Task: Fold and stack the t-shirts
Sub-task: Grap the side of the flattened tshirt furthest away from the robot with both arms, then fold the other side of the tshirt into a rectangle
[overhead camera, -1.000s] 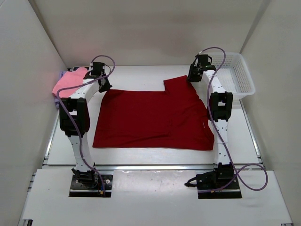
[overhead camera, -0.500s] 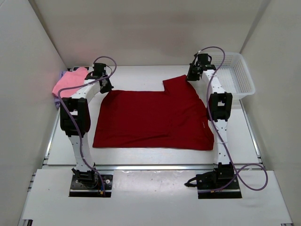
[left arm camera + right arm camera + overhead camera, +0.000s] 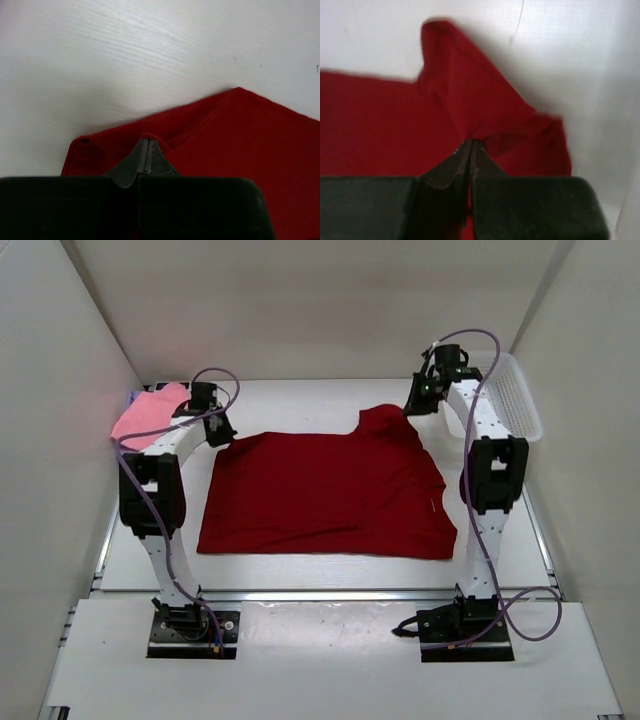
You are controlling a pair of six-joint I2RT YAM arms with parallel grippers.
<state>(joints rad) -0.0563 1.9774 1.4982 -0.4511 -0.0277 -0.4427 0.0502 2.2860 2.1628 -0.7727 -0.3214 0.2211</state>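
You are at a later fold of the dark red shirt [image 3: 320, 495], which lies partly folded across the middle of the tabletop [image 3: 300, 405]. Your left tool [image 3: 145, 156] is pinching the shirt's far left corner, and your right tool [image 3: 471, 149] is pinching the far right sleeve, with cloth bunched at its tips. The next move, by my judgement, calls for raising both corners evenly and carrying them toward the near edge, keeping the cloth taut. The pink shirt [image 3: 150, 412] sits in the far left corner over a sliver of lavender shirt [image 3: 133, 397]; a white basket [image 3: 510, 390] stands at the far right corner. The tabletop is smooth and white, boxed in by plain pale walls [image 3: 300, 310].
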